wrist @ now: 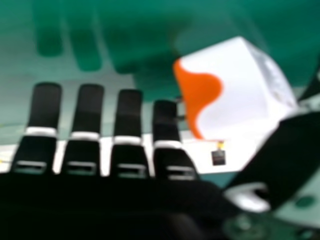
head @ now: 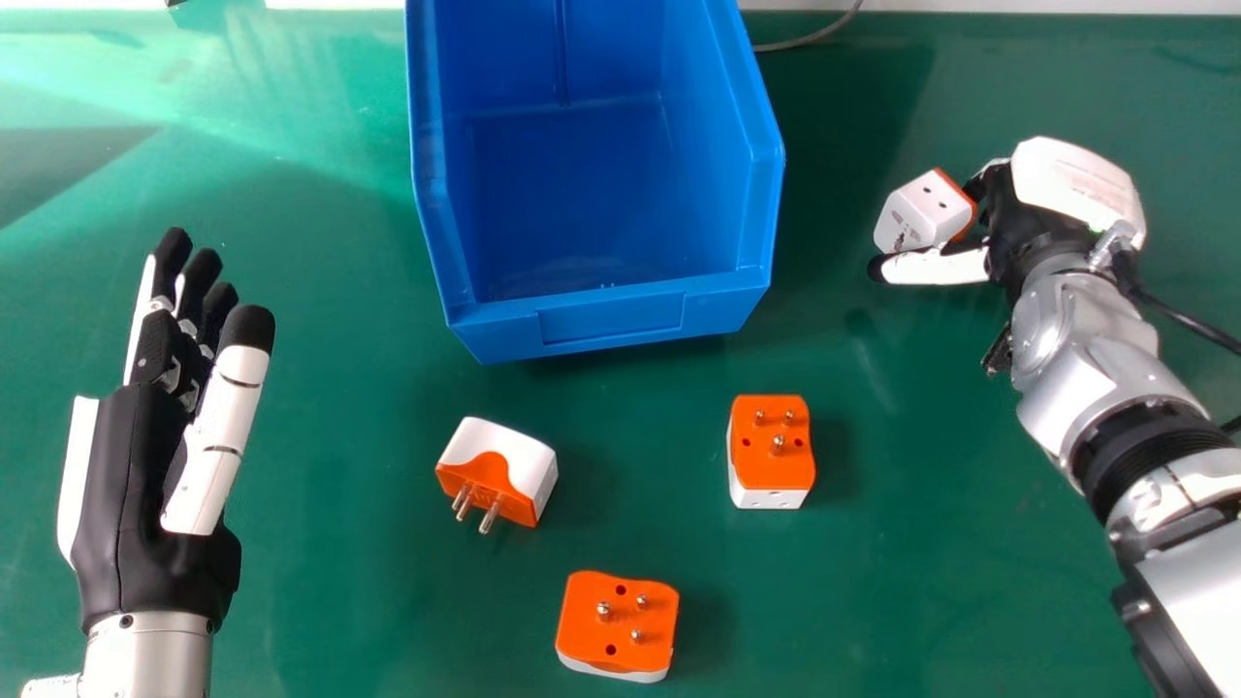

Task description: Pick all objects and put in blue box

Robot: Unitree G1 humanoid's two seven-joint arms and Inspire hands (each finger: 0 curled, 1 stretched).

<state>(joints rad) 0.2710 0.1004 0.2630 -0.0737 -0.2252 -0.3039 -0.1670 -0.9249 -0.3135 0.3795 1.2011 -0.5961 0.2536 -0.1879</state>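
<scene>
In the head view my left hand (head: 121, 494) is held open at the left, its fingers pointing up the view. My right hand (head: 1042, 228), at the right, has a white and orange adapter (head: 916, 215) between its thumb and fingers. The right hand view has that adapter (wrist: 235, 95) between the thumb and the straight fingers of my right hand (wrist: 130, 150); whether they grip it I cannot tell. Three more adapters lie on the table: one on its side (head: 499, 465), one with pins up (head: 773, 441), one nearest (head: 619, 623). The blue box (head: 611, 315) is empty inside.
The green table (head: 320, 407) carries everything. A grey cable (head: 814, 39) runs behind the box's right side. The box's raised walls stand between my two hands, and its low front edge faces the three loose adapters.
</scene>
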